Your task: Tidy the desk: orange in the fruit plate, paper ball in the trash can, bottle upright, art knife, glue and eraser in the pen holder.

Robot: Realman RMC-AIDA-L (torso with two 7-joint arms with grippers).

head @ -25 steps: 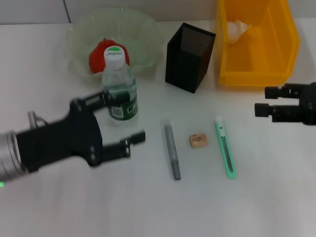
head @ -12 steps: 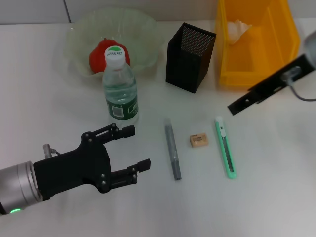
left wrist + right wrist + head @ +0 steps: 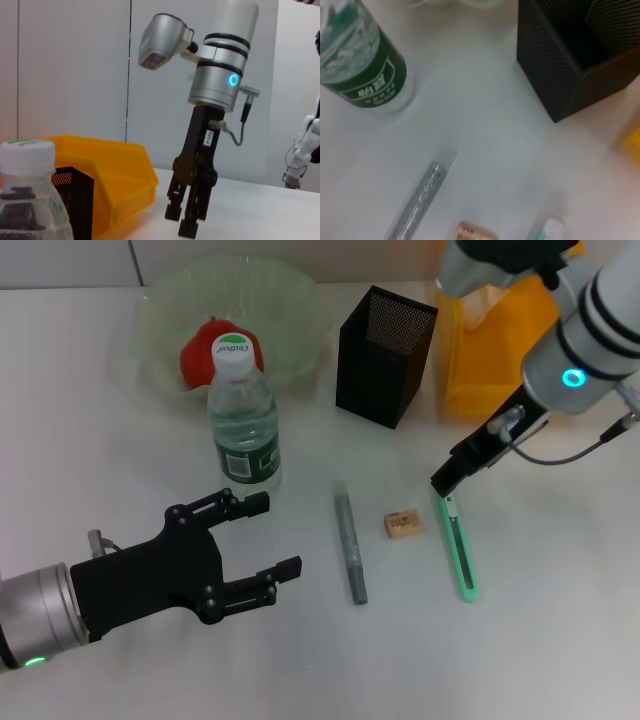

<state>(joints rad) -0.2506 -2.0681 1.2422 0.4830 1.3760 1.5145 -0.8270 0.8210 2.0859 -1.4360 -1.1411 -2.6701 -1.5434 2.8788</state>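
While the right gripper is held low over the desk, its tip is seen just above the far end of the green art knife, which lies flat between the eraser and the desk's right side. From the left wrist view the same right gripper is seen pointing down with its fingers open, nothing held between them.

Left gripper: parked low at the desk's near left, fingers spread wide, nothing gripped, near the base of the water bottle but apart from it.

Bottle is noted upright, white cap on, green label; just in front of the fruit plate. An orange-red fruit is seen lying in that plate, partly hidden behind the bottle cap.

Grey glue stick lies flat, left of the eraser, apart from it. Black mesh pen holder stands upright behind these items; what it holds cannot be told. Yellow bin stands to the holder's right, partly covered by the right arm.

In the right wrist view, bottle, pen holder, glue stick and the eraser's edge are recorded.
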